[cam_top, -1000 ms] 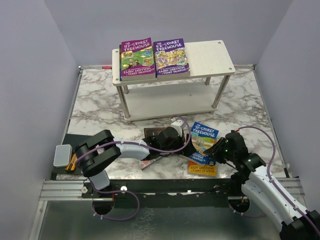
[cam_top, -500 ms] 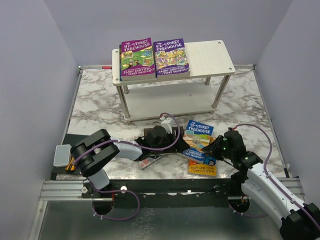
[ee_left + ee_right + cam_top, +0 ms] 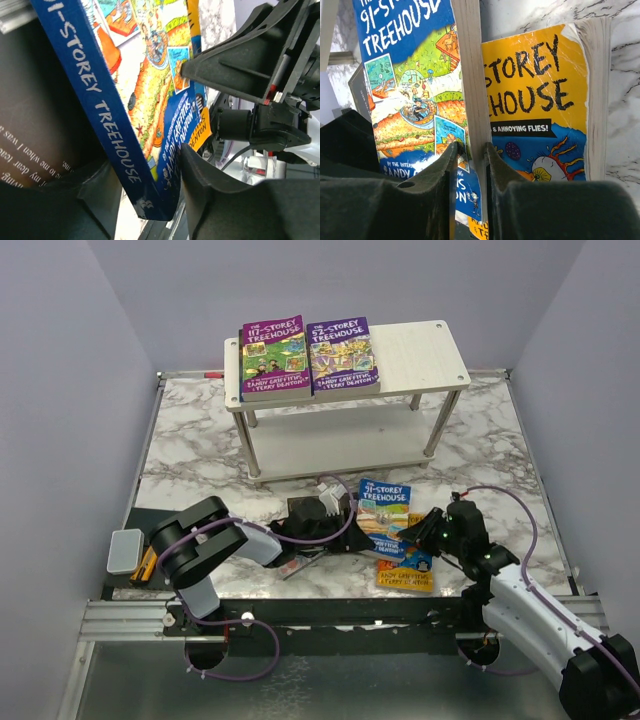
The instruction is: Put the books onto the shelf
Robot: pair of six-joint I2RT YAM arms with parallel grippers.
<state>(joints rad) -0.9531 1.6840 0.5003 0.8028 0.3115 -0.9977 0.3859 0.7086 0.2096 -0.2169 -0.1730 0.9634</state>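
Note:
A blue "91-Storey Treehouse" book (image 3: 383, 512) stands tilted up off the table, in front of the white shelf (image 3: 425, 352). My right gripper (image 3: 428, 530) (image 3: 471, 150) is shut on its page edge near the lower corner. The jaws of my left gripper (image 3: 342, 520) (image 3: 145, 167) straddle the spine's lower corner, open. One finger (image 3: 200, 170) touches the cover; a small gap shows on the other side. Beneath lies an orange book (image 3: 405, 576) (image 3: 540, 100). A dark brown book (image 3: 303, 508) (image 3: 40, 110) lies flat under the left wrist. Two purple books (image 3: 272, 358) (image 3: 342, 355) lie on the shelf's top tier.
A small grey case (image 3: 125, 550) sits at the table's left front edge. The shelf's right third (image 3: 430, 345) and its lower tier (image 3: 340, 450) hold nothing. Purple cables loop from both wrists. Grey walls stand close on either side.
The blue book has been raised and shifted left toward the left gripper. The left gripper's jaws have narrowed around its spine. The right gripper has tightened on the page edge.

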